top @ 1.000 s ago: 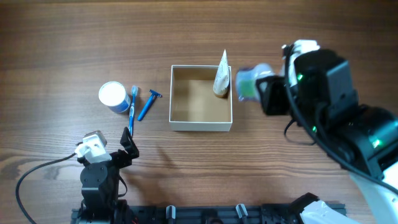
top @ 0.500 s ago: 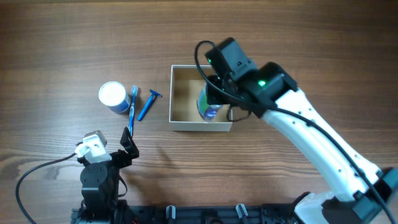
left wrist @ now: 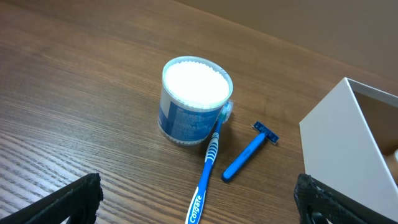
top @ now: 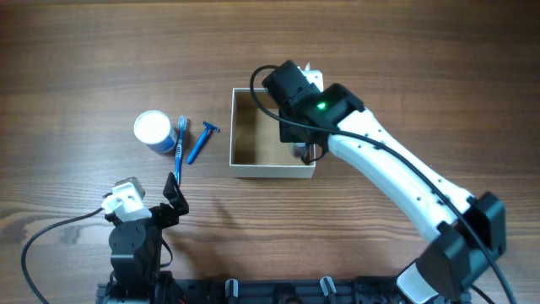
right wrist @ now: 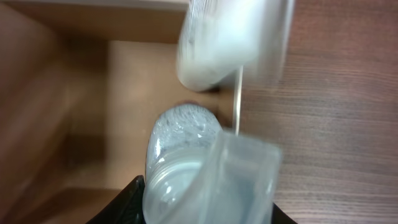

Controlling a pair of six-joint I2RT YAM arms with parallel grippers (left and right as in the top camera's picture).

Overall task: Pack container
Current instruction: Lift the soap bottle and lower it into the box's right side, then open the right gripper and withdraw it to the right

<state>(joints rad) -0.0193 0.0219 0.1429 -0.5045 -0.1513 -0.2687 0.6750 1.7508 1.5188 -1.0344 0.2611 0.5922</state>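
Observation:
The container point(top: 253, 135), a square white-walled box with a tan inside, sits mid-table; its white wall shows in the left wrist view point(left wrist: 348, 149). My right gripper point(right wrist: 205, 205) is shut on a translucent bottle point(right wrist: 199, 162) and holds it over the container's right side, close to the right wall. In the overhead view the right arm point(top: 321, 105) hides the bottle and most of the gripper point(top: 299, 145). A white tube point(right wrist: 230, 37), blurred, leans at the container's far right corner. My left gripper point(left wrist: 199, 208) is open and empty, low at the front left point(top: 173, 192).
Left of the container lie a white-lidded blue jar point(top: 153, 131) point(left wrist: 196, 99), a blue toothbrush point(top: 179, 145) point(left wrist: 208, 168) leaning on the jar, and a blue razor point(top: 200, 142) point(left wrist: 249, 158). A cable loops near the left arm's base point(top: 51, 232).
My right arm has swung in from the right with the bottle to above the container, then shifted slightly over its right side. The left arm has not moved.

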